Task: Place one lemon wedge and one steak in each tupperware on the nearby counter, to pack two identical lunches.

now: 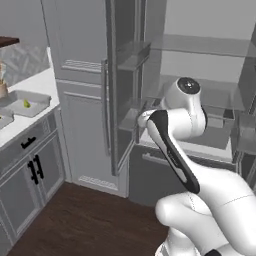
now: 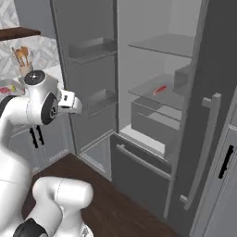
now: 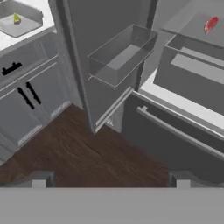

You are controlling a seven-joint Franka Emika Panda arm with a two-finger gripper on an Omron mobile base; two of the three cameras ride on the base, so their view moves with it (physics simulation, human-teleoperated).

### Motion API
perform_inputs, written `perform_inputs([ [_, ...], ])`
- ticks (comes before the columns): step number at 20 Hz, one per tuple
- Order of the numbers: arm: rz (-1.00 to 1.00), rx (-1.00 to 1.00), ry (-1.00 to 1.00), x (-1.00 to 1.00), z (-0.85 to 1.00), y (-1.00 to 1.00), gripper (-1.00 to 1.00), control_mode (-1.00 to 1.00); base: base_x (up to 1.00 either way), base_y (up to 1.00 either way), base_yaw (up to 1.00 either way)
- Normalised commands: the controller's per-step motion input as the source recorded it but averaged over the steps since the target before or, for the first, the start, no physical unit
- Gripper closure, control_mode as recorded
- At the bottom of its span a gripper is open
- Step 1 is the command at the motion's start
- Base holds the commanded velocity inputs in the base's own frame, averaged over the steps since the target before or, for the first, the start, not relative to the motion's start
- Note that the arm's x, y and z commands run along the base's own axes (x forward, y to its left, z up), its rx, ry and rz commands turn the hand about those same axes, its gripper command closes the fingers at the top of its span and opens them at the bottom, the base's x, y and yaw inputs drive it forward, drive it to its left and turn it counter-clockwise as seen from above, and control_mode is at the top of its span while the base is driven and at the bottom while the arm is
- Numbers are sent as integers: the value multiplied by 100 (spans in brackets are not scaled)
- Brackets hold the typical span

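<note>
A grey tupperware (image 3: 26, 24) stands on the white counter (image 3: 13, 41) at the top left of the hand view, with a yellow-green lemon wedge (image 3: 16, 18) inside it. The left base view shows the same tupperware (image 1: 37, 102) and lemon wedge (image 1: 26, 104), and the corner of a second tupperware (image 1: 4, 120) beside it. The red-pink steak (image 3: 211, 23) lies on a glass shelf inside the open fridge; the right base view also shows this steak (image 2: 159, 89). My gripper (image 3: 110, 180) hangs open over the dark floor in front of the fridge, holding nothing.
The left fridge door stands open with clear bins (image 3: 118, 57) facing me. A freezer drawer with a bar handle (image 3: 179, 133) sits below the shelves. The right door with its long handle (image 2: 203, 148) is open too. Grey cabinets (image 1: 30, 175) run under the counter, and a cup of utensils (image 2: 23, 65) stands on it.
</note>
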Motion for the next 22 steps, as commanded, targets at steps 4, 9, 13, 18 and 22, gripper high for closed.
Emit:
perform_inputs([
  [4, 0, 0, 0, 0, 0, 0, -100, 100, -11, -43, -74],
  [9, 0, 0, 0, 0, 0, 0, -100, 100, -23, -2, -34],
  [13, 0, 0, 0, 0, 0, 0, -100, 100, 14, 88, -40],
  [18, 0, 0, 0, 0, 0, 0, -100, 100, 28, 80, -66],
  [22, 0, 0, 0, 0, 0, 0, -100, 100, 69, 47, -57],
])
